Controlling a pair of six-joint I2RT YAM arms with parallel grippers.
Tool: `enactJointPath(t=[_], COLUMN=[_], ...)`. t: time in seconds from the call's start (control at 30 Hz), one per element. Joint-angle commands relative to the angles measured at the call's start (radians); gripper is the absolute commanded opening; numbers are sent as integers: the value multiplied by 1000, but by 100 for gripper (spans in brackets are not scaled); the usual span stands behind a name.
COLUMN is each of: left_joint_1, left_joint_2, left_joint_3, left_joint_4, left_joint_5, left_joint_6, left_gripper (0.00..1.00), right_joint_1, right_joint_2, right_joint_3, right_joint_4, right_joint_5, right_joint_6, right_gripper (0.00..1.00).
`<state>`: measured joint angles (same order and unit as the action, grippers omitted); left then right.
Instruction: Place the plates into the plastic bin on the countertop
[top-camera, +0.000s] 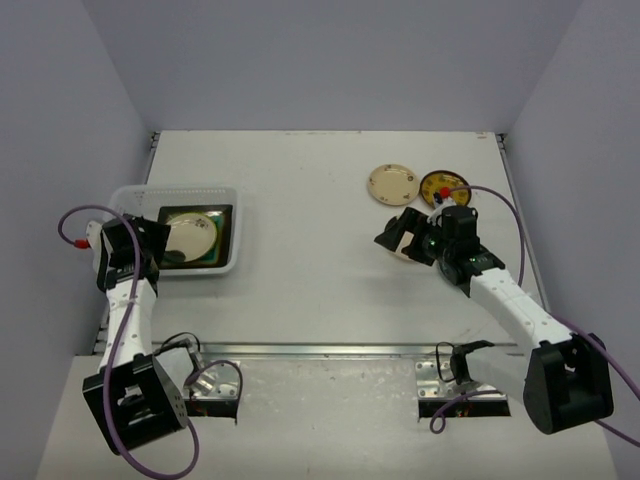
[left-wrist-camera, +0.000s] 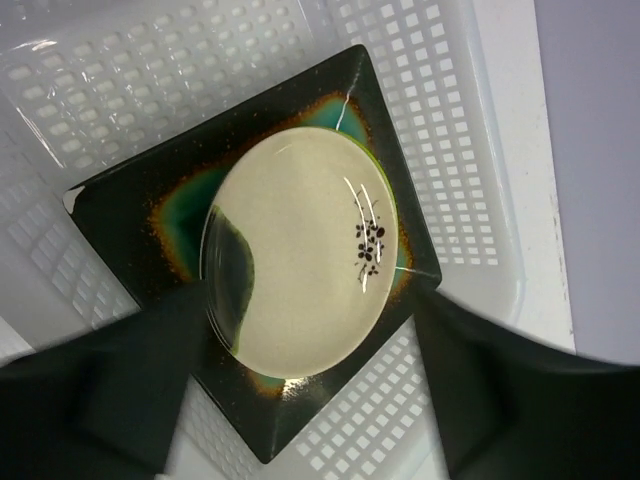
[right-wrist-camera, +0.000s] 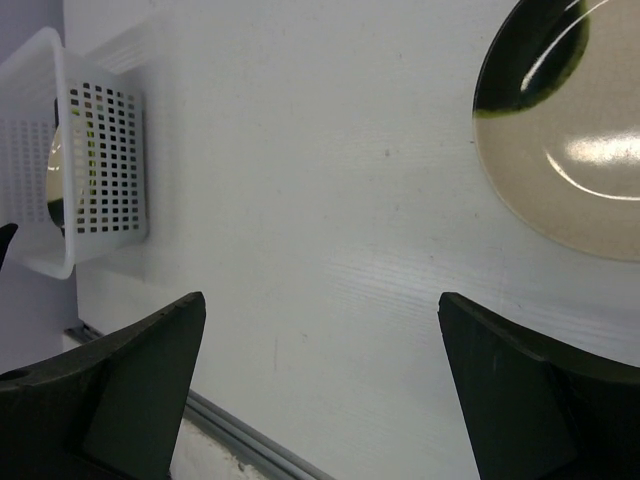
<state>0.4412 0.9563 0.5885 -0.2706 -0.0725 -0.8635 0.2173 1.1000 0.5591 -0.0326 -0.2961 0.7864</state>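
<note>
A robot lab; bare grey panels (top-camera: 330, 60) box in a white countertop (top-camera: 320, 220) with metal rail (top-camera: 330, 350)

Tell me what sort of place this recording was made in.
Probably a lab robot test cell, not a real kitchen: a plain white countertop boxed in by blank walls, two arms bolted at a metal rail, and only plates and a plastic bin as props.

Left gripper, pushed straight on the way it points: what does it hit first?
Probably the round cream ceramic plate, lying on the dark-rimmed teal square plate inside the white plastic bin; depth is unclear.
</note>
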Motion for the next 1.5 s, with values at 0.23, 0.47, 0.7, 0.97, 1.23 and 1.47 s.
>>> enactJointPath(t=[0.23, 0.47, 0.7, 0.97, 1.23, 1.47], left_joint_1=[-202, -710, -1002, -1104, -1112, -1114], left_joint_2=[-12, 242, 698, 1077, 1353, 1463], left_joint_3=[95, 233, 400, 568, 794, 917], left_joint_4=[101, 259, 521, 693, 658, 550], left_joint_5=[164, 203, 308, 282, 364, 367], left_joint_6=[116, 158, 104, -23, -74, -50], left_gripper=[100, 100, 100, 95, 82, 60], right_joint_1=[-6, -6, -5, -5, -6, -6], right_joint_2=[-130, -322, -550, -617, -614, -618], right_joint_3=[62, 118, 148, 156, 102, 88], right_joint_4=[-176, -380, -538, -627, -601, -573], right_joint_5=[30, 197, 373, 322, 239, 224], right_joint_6=[-90, -124, -158, -178, -165, -173], right_gripper=[99, 99, 99, 99, 99, 99])
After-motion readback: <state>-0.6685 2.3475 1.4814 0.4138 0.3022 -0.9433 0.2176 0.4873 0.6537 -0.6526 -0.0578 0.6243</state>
